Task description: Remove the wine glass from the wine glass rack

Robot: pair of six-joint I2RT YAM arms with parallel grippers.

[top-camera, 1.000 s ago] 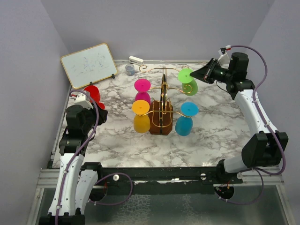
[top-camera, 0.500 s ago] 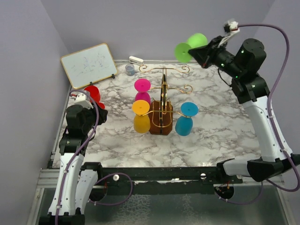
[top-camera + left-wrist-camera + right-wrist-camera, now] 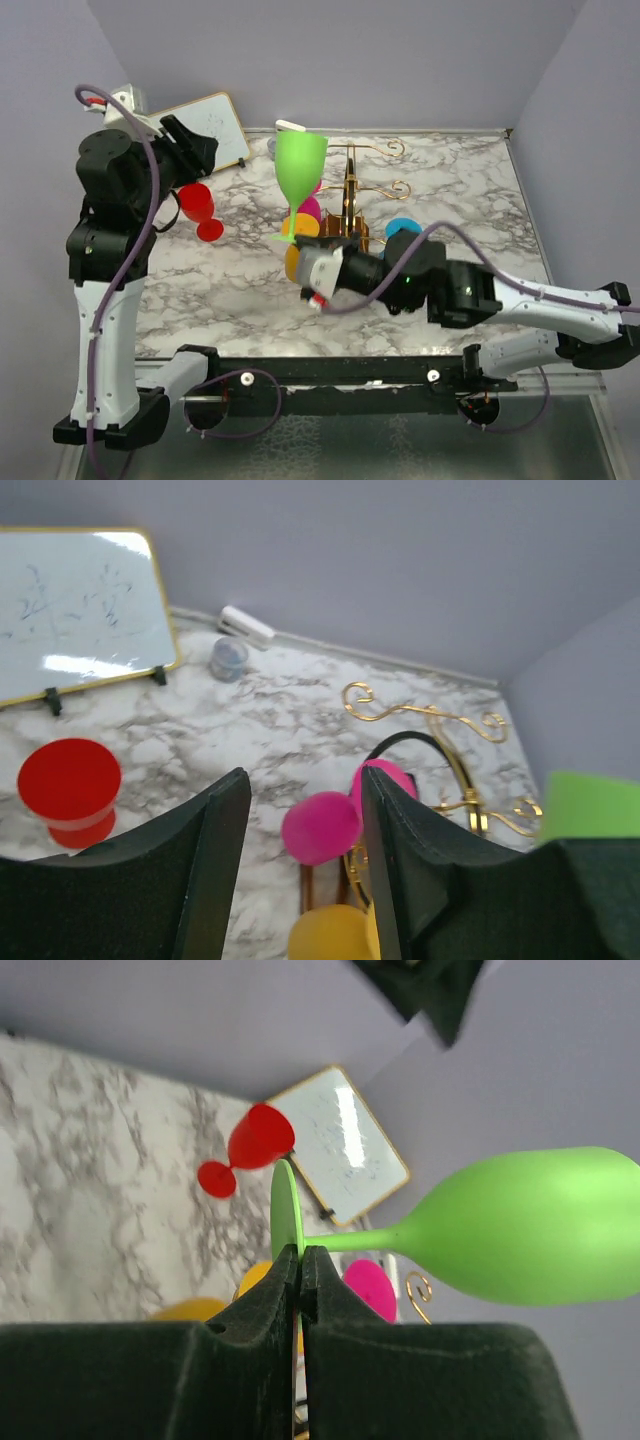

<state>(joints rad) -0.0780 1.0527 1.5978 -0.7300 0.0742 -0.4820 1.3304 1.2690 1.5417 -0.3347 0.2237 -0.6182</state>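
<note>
Before the rack (image 3: 349,190), outstretched right gripper (image 3: 300,1260) holds green wine glass (image 3: 300,165), seemingly upright.

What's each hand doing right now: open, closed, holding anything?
Left hand: open, empty.
Right hand: closed on the green wine glass, at its foot.

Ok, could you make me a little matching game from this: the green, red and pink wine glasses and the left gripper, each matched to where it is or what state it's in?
Things:
1. green wine glass
2. red wine glass
3. pink wine glass
4. left gripper

Places or states:
A. hanging on the wine glass rack
B. open, holding nothing
C. held by its foot in the right gripper
D. on the table near the whiteboard

Pairs: 1-C, 2-D, 3-A, 4-B.
</note>
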